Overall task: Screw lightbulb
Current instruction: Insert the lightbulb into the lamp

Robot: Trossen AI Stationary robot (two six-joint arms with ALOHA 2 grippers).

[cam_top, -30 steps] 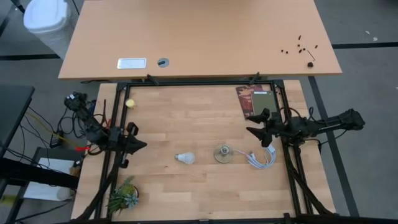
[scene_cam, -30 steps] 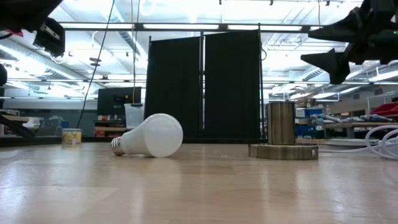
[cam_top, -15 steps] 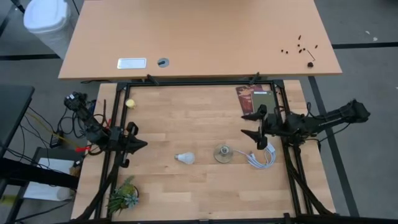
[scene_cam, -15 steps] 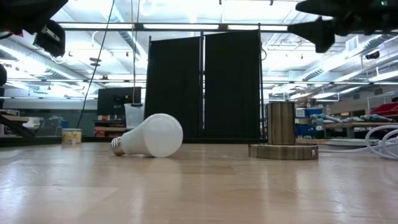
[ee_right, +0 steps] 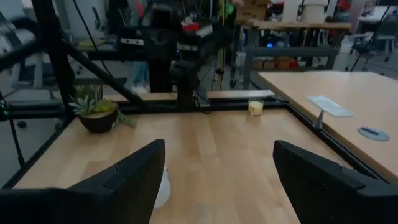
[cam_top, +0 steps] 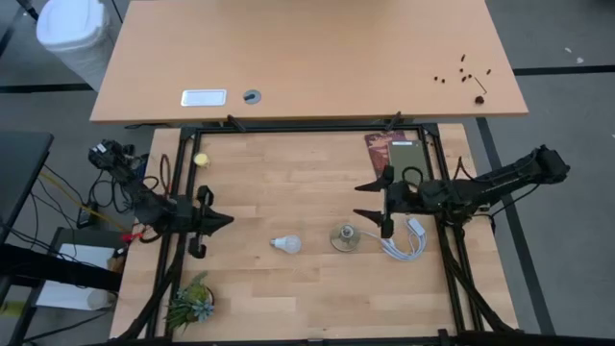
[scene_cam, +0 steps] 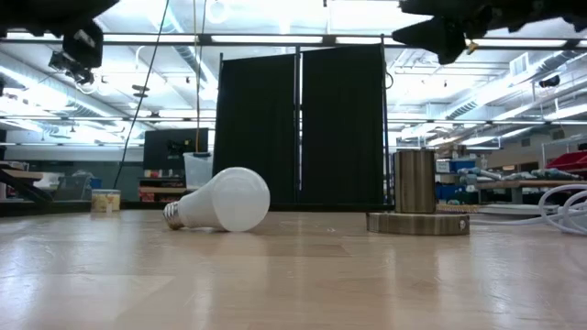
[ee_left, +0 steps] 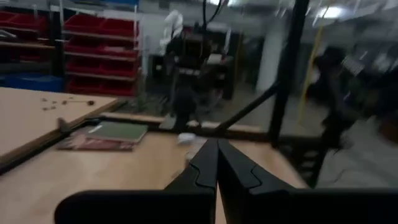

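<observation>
High view shows the lightbulb [cam_top: 284, 244] lying on its side near the tabletop's middle — untouched. Right claw [cam_top: 371, 203], spread, hangs near the socket [cam_top: 344, 236]; left claw [cam_top: 219, 220], pressed together, waits. Next: grasp the bulb.

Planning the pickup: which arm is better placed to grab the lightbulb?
Left. The right gripper is open above the table, nearer the socket; the left gripper, nearer the lightbulb, is shut at the table's left edge.
</observation>
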